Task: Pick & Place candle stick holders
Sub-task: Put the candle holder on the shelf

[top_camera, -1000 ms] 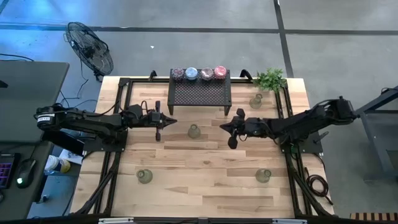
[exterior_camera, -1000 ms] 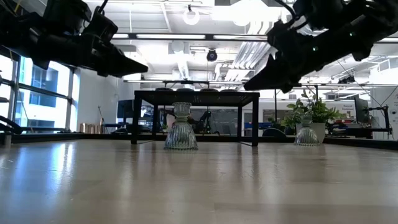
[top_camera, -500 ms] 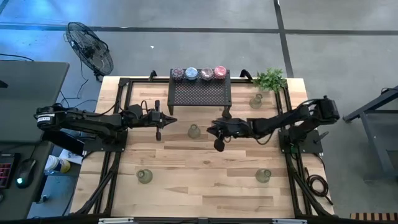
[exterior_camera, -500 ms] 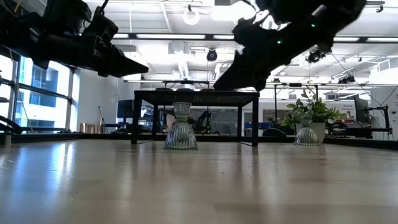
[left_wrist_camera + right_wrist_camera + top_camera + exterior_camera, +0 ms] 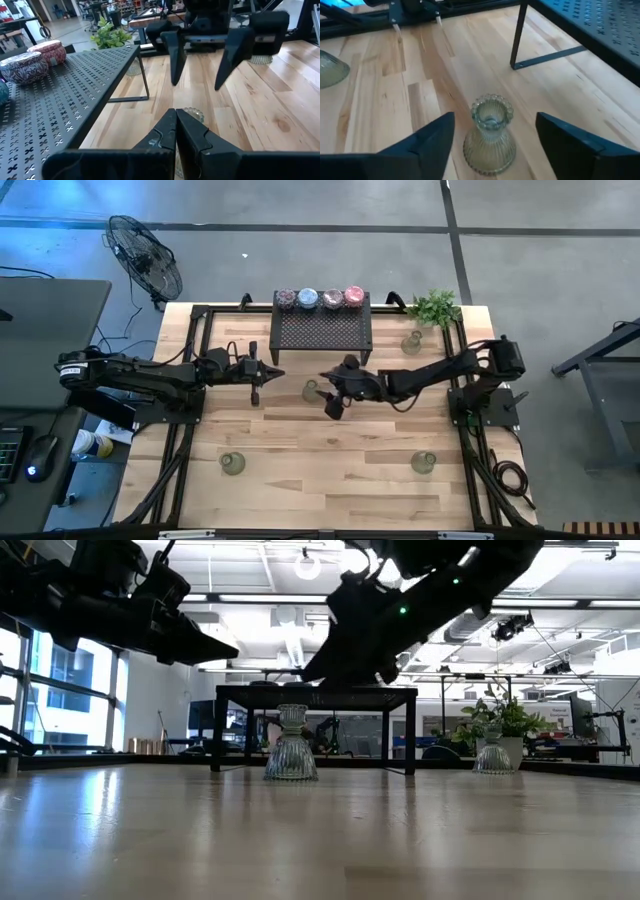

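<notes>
A clear ribbed glass candle stick holder (image 5: 312, 391) (image 5: 489, 135) stands on its flared base mid-table, in front of the black mesh rack (image 5: 322, 330). My right gripper (image 5: 326, 388) (image 5: 495, 122) is open, above the table and slanting down at this holder, which shows between and just ahead of the fingertips, untouched. My left gripper (image 5: 277, 373) (image 5: 175, 131) hovers shut to the holder's left. Several coloured holders (image 5: 318, 298) sit on the rack's top. Three more clear ones stand on the table at the far right (image 5: 412, 342), near left (image 5: 232, 464) and near right (image 5: 424, 462).
A green leafy plant (image 5: 435, 307) stands at the far right corner. A black frame (image 5: 195, 370) runs along the table's left, right and far sides. Bare wood lies between the two near holders.
My right gripper has travelled toward the table's left, from right of centre up to the middle holder, and has opened on the way. The holder has stayed where it was.
</notes>
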Controlling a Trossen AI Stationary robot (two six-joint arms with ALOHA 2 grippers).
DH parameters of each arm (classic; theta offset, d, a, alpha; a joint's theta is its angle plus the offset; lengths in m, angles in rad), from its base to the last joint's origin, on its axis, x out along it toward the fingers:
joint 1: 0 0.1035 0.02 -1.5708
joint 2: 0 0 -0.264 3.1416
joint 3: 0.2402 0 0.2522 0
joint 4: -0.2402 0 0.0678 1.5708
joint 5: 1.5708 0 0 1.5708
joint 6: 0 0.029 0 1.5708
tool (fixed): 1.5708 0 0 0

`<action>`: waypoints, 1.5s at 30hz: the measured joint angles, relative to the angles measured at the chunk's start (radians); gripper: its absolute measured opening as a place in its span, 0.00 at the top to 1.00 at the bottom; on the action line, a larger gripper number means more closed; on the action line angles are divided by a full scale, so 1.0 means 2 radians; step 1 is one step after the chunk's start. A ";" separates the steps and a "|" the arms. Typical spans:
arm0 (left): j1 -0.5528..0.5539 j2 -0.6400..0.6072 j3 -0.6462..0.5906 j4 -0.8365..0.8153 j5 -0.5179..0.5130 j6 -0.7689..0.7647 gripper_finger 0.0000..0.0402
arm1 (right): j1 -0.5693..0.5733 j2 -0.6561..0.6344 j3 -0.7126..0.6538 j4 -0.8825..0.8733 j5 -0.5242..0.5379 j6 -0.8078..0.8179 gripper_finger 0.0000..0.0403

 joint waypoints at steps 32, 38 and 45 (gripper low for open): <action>0.000 0.000 0.000 -0.017 0.001 -0.025 1.00 | -0.037 0.102 0.032 0.078 -0.090 -0.081 0.35; 0.000 0.000 0.000 -0.018 0.005 -0.040 1.00 | -0.028 0.102 0.032 0.087 -0.091 -0.072 0.50; 0.000 0.000 0.000 -0.029 0.017 -0.050 1.00 | -0.022 0.086 0.032 0.073 -0.104 -0.083 0.60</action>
